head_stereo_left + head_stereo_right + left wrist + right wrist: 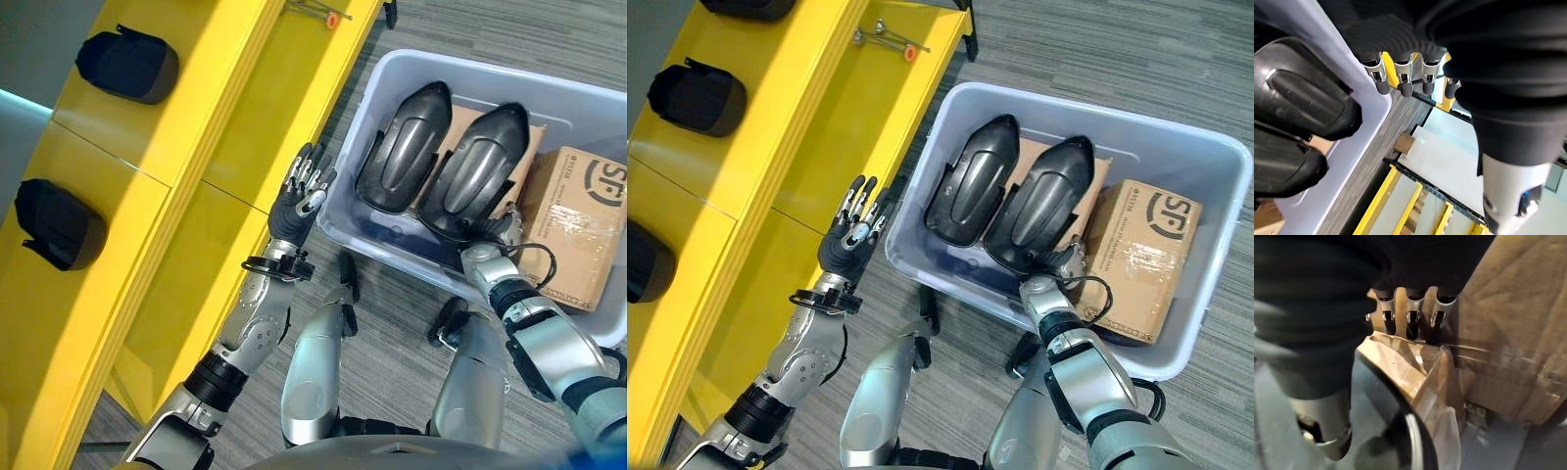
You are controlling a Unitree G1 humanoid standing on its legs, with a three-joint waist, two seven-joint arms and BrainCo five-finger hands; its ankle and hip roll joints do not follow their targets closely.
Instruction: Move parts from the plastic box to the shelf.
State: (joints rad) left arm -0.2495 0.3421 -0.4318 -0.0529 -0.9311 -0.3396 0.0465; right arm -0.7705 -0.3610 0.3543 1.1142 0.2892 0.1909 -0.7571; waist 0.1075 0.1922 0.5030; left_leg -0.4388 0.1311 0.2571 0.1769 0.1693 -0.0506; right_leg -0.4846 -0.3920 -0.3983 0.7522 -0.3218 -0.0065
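Observation:
A pale translucent plastic box stands on the floor to the right of the yellow shelf. Two glossy black shell parts lie side by side in it, one on the left and one on the right. My left hand hangs open with straight fingers in the gap between the shelf and the box's left wall, holding nothing. My right hand is inside the box at the near end of the right part. Its fingers reach straight out between that part's rim and the cardboard.
Three black parts rest on the shelf's upper level. A small tool with an orange tip lies at the shelf's far end. A taped cardboard carton fills the box's right side. Grey floor surrounds the box.

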